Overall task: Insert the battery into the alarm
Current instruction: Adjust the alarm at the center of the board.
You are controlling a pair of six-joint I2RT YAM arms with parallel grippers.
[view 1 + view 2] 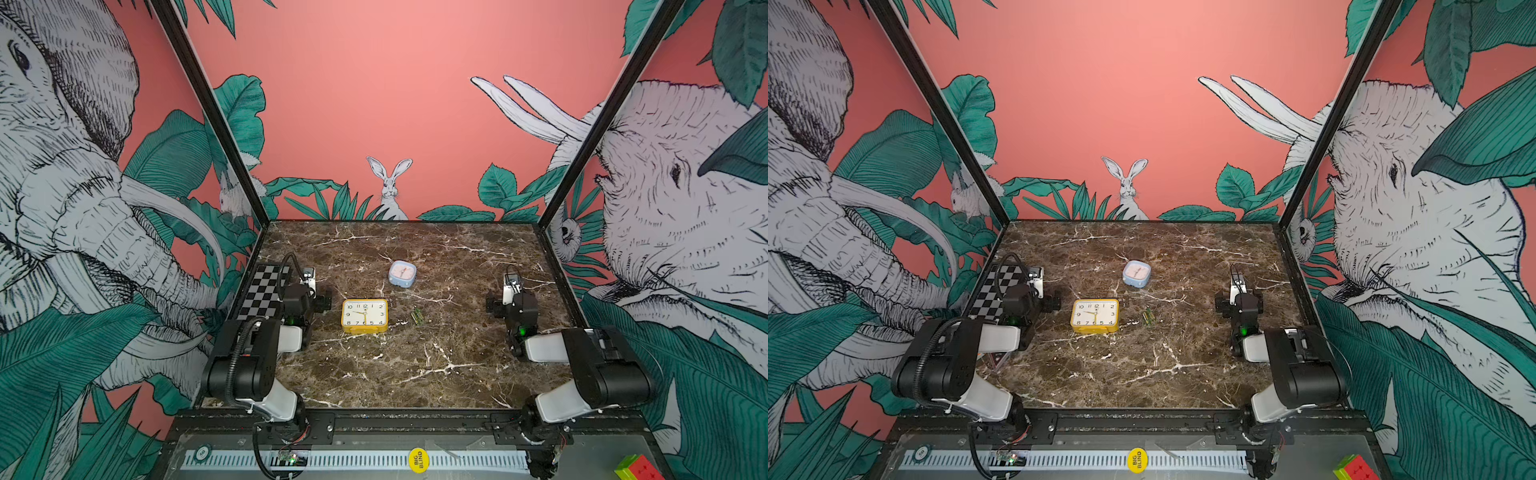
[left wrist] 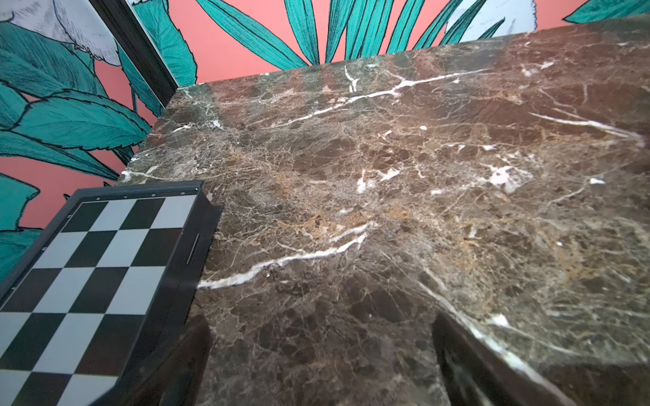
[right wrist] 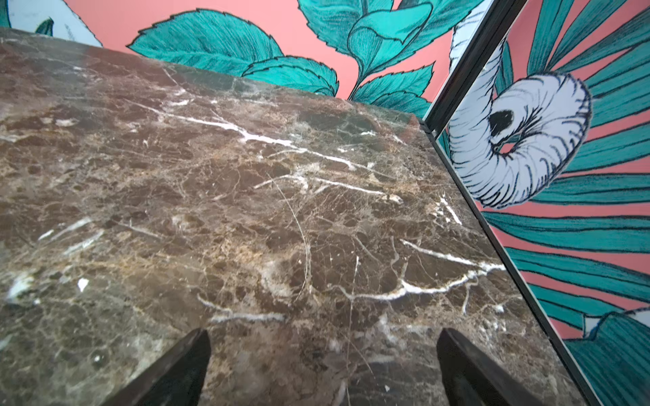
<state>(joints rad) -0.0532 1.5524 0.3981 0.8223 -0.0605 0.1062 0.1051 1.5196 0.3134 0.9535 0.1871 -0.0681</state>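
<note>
Since both arms sit folded at their own sides with nothing between their fingers, the job looks not yet begun: the left gripper (image 2: 320, 321) is spread wide over bare marble beside the chessboard (image 2: 88, 281), and the right gripper (image 3: 323, 332) is spread just as wide over bare marble near the side wall. What looks like a pair of slim green batteries (image 1: 417, 316) lies flat on the table near its middle, just to the right of the yellow alarm clock (image 1: 364, 316) and apart from it. That clock lies face up, so its back and any battery bay are hidden. A smaller blue clock (image 1: 402, 273) sits farther back, and which of the two is meant cannot be told for sure, though the yellow one is nearer the cells. Everything is left to do, I judge: pick up a cell, turn the clock over, find the bay, seat the cell. The marble table (image 1: 415, 374) is dark brown with white veins, glossy and otherwise bare between the arms. Three walls close it in, salmon pink with teal leaves, drawn elephants at the sides and a rabbit (image 1: 390, 187) at the back. On the near ledge lie a yellow disc (image 1: 418, 459) and a puzzle cube (image 1: 636, 467) — both well away from the work.
</note>
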